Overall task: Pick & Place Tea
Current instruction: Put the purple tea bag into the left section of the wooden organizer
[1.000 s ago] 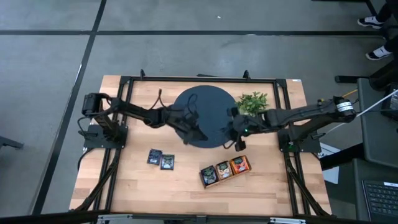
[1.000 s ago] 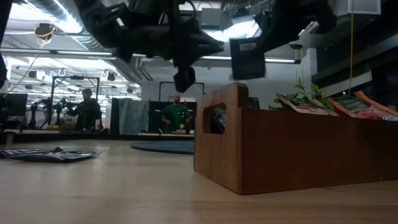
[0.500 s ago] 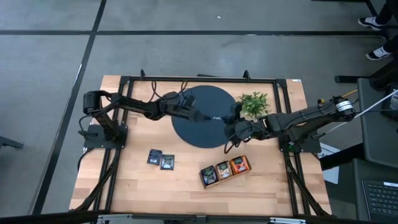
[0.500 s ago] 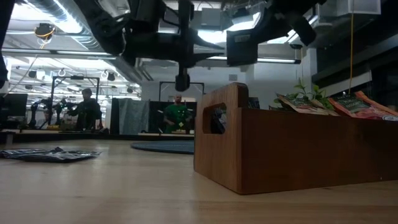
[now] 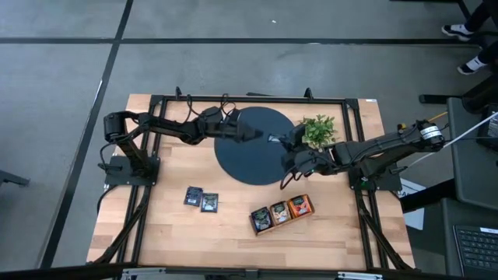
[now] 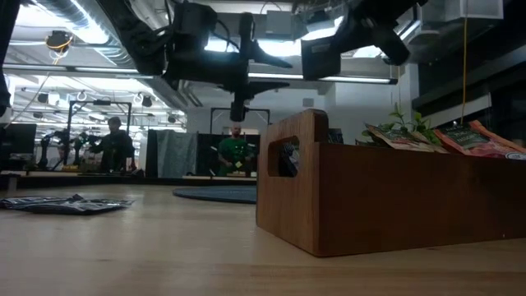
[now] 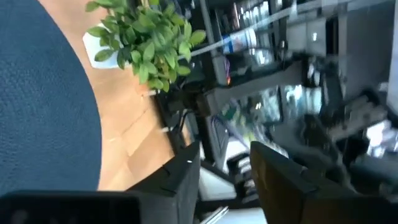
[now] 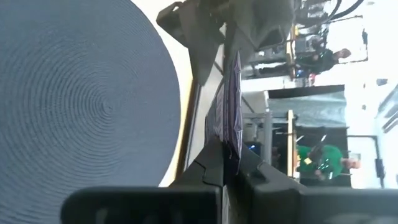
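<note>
**Both arms meet above the round mat**

From where I stand, the wooden bench [image 5: 171,233] fills the scene, framed by a black rail. In its far half lies a round dark blue mat [image 5: 249,159], and a leafy green plant [image 5: 317,128] sits just beside the mat's right edge. Near the front edge stands a narrow wooden tray [image 5: 282,214]; beige, dark and orange-red tea sachets [image 5: 300,205] sit upright in its three compartments. Two dark sachets [image 5: 201,198] lie flat on the bare wood to the left of the tray, well apart from it.

The left arm reaches in over the mat, and the left pincer [image 5: 261,138] hangs above the mat's far part, its fingers [image 7: 180,180] spread apart with nothing between them. The right arm stretches across from the other side, and the right pincer [image 5: 289,146] is clenched on a dark purple sachet [image 8: 229,106], gripping it edge-on above the mat's right rim. The two pincers are near each other, tip facing tip.

People stand in the room beyond the bench.
</note>
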You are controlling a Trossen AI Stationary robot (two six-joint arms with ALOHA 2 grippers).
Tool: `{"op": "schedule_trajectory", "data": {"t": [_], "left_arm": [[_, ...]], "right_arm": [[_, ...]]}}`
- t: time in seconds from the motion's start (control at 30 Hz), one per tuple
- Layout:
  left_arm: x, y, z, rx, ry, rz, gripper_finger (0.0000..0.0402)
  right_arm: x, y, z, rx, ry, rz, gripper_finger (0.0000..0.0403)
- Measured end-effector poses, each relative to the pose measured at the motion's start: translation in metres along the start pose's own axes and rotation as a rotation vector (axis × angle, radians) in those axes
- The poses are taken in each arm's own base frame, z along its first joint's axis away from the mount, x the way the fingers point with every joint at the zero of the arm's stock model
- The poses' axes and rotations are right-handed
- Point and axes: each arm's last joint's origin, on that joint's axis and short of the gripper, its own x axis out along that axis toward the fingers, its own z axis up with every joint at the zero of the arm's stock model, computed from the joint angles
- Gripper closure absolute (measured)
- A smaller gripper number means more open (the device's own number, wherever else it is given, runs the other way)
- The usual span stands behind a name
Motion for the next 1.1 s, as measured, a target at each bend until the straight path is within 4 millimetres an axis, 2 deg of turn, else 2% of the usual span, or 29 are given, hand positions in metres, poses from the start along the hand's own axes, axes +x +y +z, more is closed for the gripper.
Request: {"op": "schedule_trajectory", "data": {"t": [0.17, 0.33, 0.53, 0.67, 0.87, 1.1], "left_arm": [[0.001, -0.008, 0.001, -0.047, -0.069, -0.066, 0.0247], [0.003, -0.022, -0.005, 0.000, -0.092, -0.177, 0.0248], [0.012, -0.043, -0.011, 0.079, -0.072, -0.238, 0.0253], [0.015, -0.048, -0.011, 0.130, -0.054, -0.244, 0.0254], [0.013, -0.036, 0.003, 0.092, -0.052, -0.152, 0.0259], [0.013, -0.025, 0.005, -0.012, -0.057, -0.052, 0.0261]], "right_arm": [[0.000, -0.004, 0.004, -0.060, -0.032, -0.033, 0.0397], [-0.001, -0.010, 0.010, -0.106, -0.069, -0.078, 0.0396], [-0.001, -0.016, 0.014, -0.137, -0.096, -0.123, 0.0396], [-0.001, -0.017, 0.014, -0.162, -0.084, -0.139, 0.0396], [-0.001, -0.016, 0.011, -0.188, 0.004, -0.172, 0.0396], [-0.001, -0.016, 0.010, -0.201, 0.026, -0.183, 0.0396]]}}
